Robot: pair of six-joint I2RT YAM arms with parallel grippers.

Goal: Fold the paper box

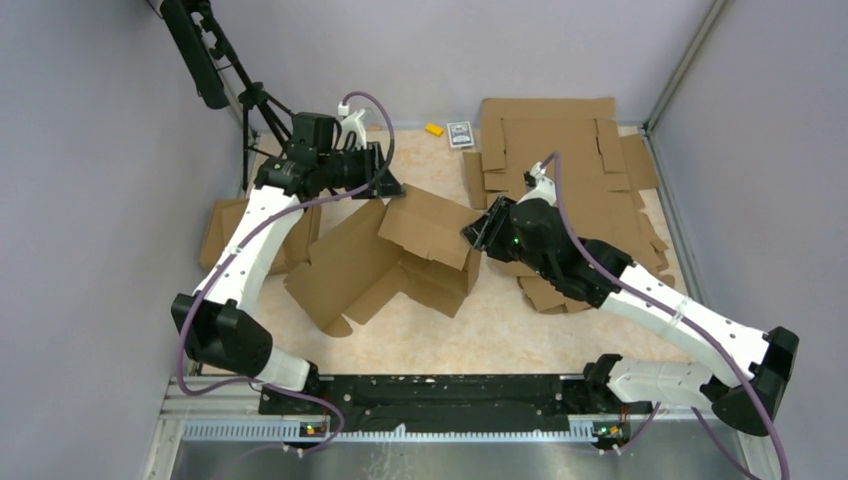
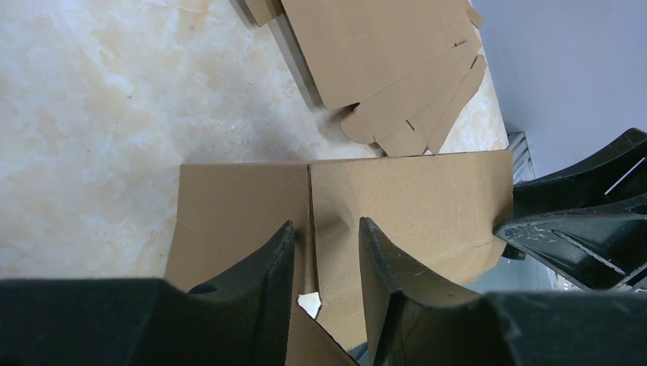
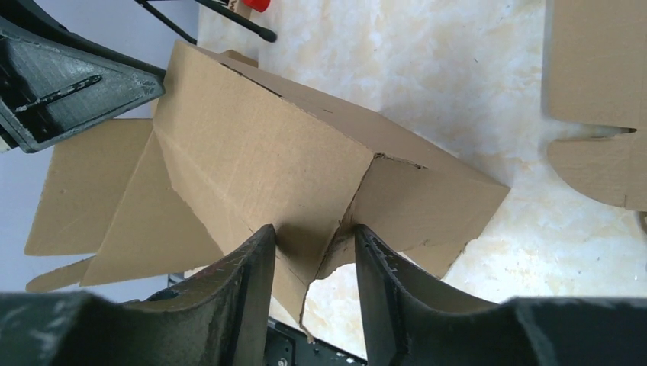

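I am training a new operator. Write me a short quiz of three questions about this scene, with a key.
1. True or false: the paper box lies completely flat on the table.
2. Where is the pile of cardboard sheets? A: far right part of the table. B: on top of the paper box. C: hanging on the wall.
3. Short answer: what sits between the fingers of the left gripper and of the right gripper?

Key: 1 false, one panel stands raised; 2 A; 3 cardboard of the paper box.
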